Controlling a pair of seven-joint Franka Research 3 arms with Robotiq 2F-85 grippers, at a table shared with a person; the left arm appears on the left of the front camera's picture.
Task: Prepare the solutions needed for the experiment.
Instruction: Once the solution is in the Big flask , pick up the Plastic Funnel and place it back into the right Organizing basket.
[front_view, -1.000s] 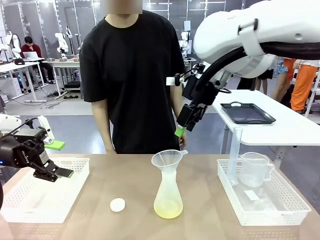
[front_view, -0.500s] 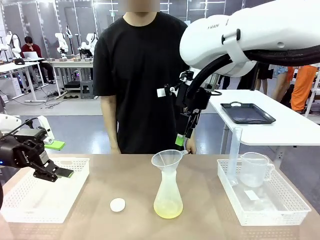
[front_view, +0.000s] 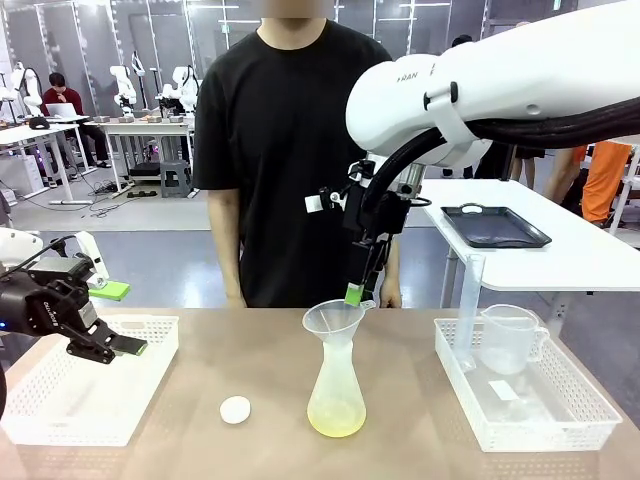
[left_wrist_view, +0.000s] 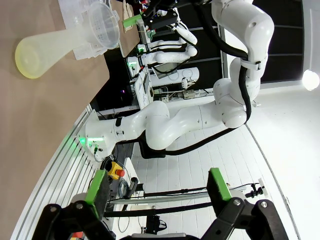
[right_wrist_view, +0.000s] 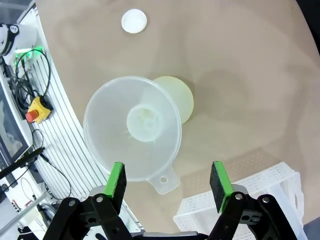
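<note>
The flask (front_view: 336, 385) stands upright at the middle of the table (front_view: 420, 450), with a shallow pool of pale yellow solution (front_view: 336, 420) in its base and a clear funnel (front_view: 334, 320) seated in its neck. The right gripper (front_view: 355, 292) hangs fingers-down at the funnel's 12 o'clock, just over the far rim; the front view does not show whether it touches the rim. In the right wrist view its jaws stand wide apart and grip nothing, and the funnel's small tab (right_wrist_view: 163, 183) lies below, in the gap between the two green pads (right_wrist_view: 118, 180). A white cap (front_view: 235, 409) lies flat on the table at the flask's 9 o'clock, apart from it. Farther out at 9 o'clock sits the left basket (front_view: 70, 400). The left gripper (front_view: 125, 345) hovers over it, jaws spread fully and empty, fingers pointing toward 3 o'clock. At the flask's 3 o'clock the right basket (front_view: 540, 432) holds a jug (front_view: 510, 340), with a cylinder (front_view: 468, 300) at the jug's 9 o'clock. A person (front_view: 290, 150) in a black shirt stands at the table's 12 o'clock edge.
</note>
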